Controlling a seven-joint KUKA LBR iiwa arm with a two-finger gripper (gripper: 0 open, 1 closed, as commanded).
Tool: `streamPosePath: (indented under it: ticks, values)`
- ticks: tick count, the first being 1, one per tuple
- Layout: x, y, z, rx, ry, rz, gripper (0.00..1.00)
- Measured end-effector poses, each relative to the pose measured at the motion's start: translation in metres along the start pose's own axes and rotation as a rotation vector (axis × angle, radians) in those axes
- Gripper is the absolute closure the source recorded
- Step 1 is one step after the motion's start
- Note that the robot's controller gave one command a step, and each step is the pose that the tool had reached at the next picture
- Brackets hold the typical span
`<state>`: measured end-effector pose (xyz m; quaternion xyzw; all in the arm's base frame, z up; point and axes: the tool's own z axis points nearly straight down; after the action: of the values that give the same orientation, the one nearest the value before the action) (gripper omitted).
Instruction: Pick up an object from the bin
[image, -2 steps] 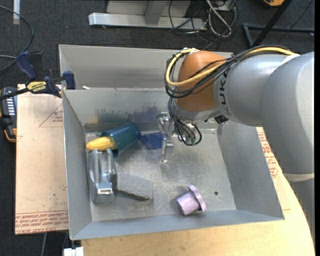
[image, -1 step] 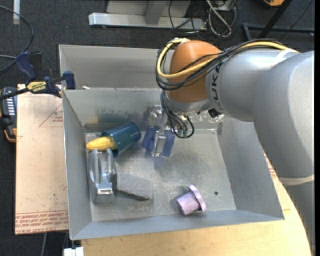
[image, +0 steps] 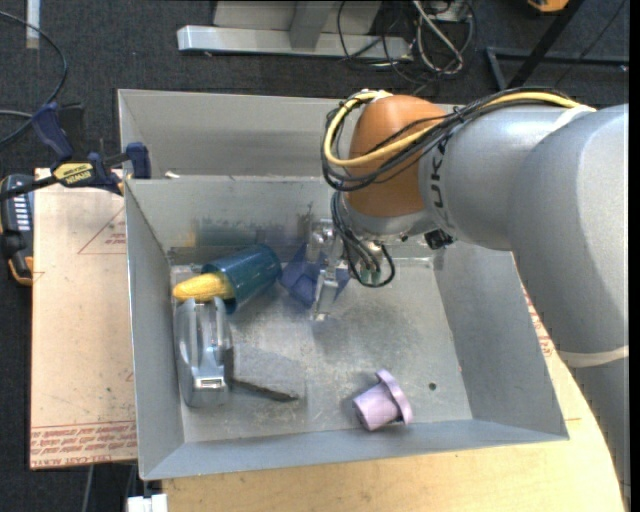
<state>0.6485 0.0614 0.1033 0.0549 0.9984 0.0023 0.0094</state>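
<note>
place: robotics lab, as I see it over my remote feed (a test cell, by the look) | shown by: big silver industrial arm (image: 530, 170) with yellow cabling (image: 333, 125) looped at its wrist | grey metal bin (image: 150, 330) set under it | dark carpet floor (image: 100, 50) strewn with black cables (image: 437, 40)

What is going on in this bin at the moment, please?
The robot arm reaches in from the right, and its gripper is down near the middle of the bin, right beside a small blue object. I cannot tell that it holds anything yet. Further left lie a teal cup on its side, a yellow item and a grey tool; a lilac piece sits near the front wall.
</note>
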Motion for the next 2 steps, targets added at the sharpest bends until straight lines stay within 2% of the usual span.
streamPosePath:
  ticks: [1,2]
  values:
    - [0.007,0.0175,0.0326,-0.001,-0.001,0.107,0.0]
    - [0.0034,0.02,0.0323,-0.001,-0.006,0.069,1.0]
